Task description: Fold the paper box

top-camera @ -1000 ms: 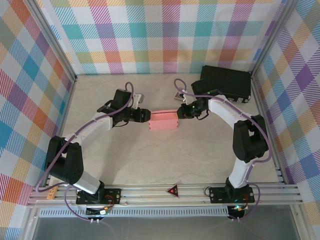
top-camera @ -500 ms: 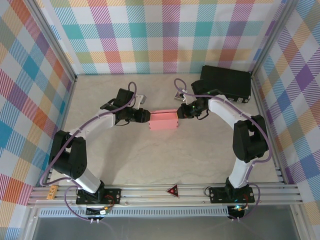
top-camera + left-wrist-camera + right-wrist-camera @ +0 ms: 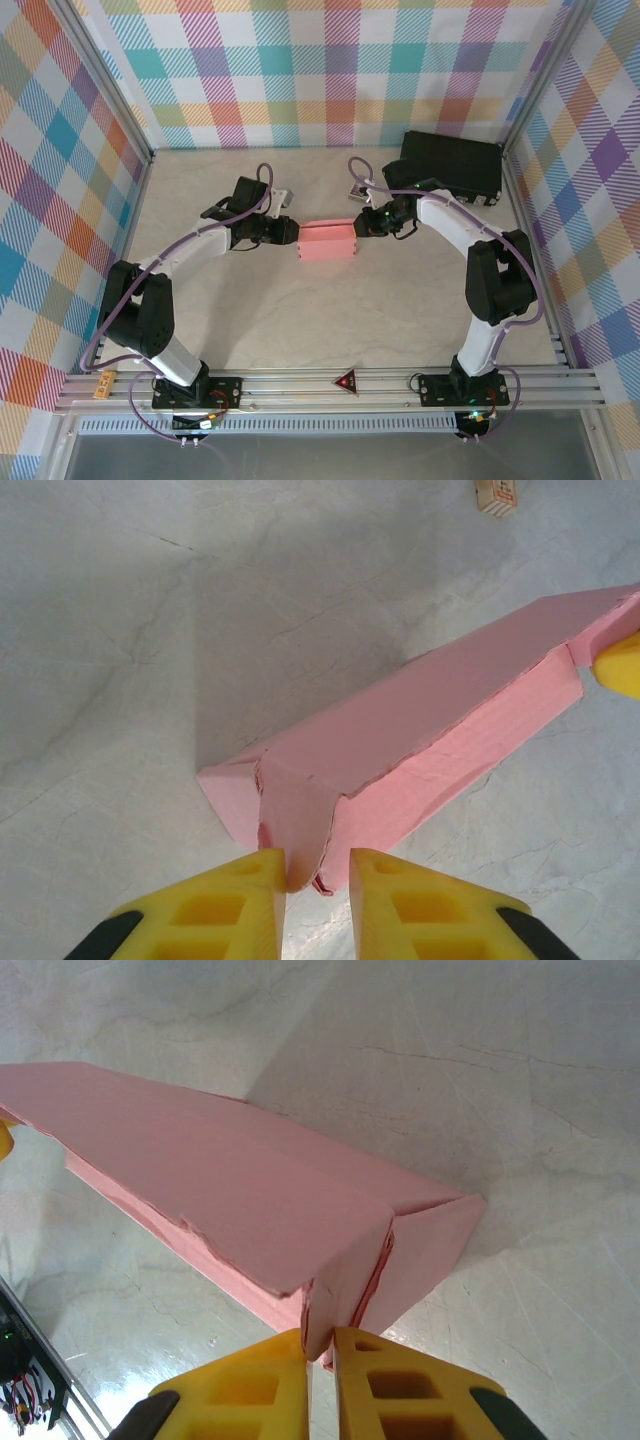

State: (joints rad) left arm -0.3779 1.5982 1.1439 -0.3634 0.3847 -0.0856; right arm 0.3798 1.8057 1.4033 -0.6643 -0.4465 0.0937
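Observation:
The paper box is a salmon-pink, partly folded long shape lying mid-table between the two arms. My left gripper is at its left end. In the left wrist view the box has its end flap hanging between my gripper's yellow fingers. The flap touches the left finger and a gap remains at the right one, so the jaws are still open. My right gripper is at the right end. In the right wrist view it is shut on the end flap of the box.
A black hard case lies at the back right corner. A tiny printed packet sits on the table beyond the box, near the right arm's cable. Checked walls enclose the marbled table on three sides.
The left gripper's jaws have narrowed around the box's left end flap, and the left arm's elbow shifted slightly. The right gripper and the box have stayed put.

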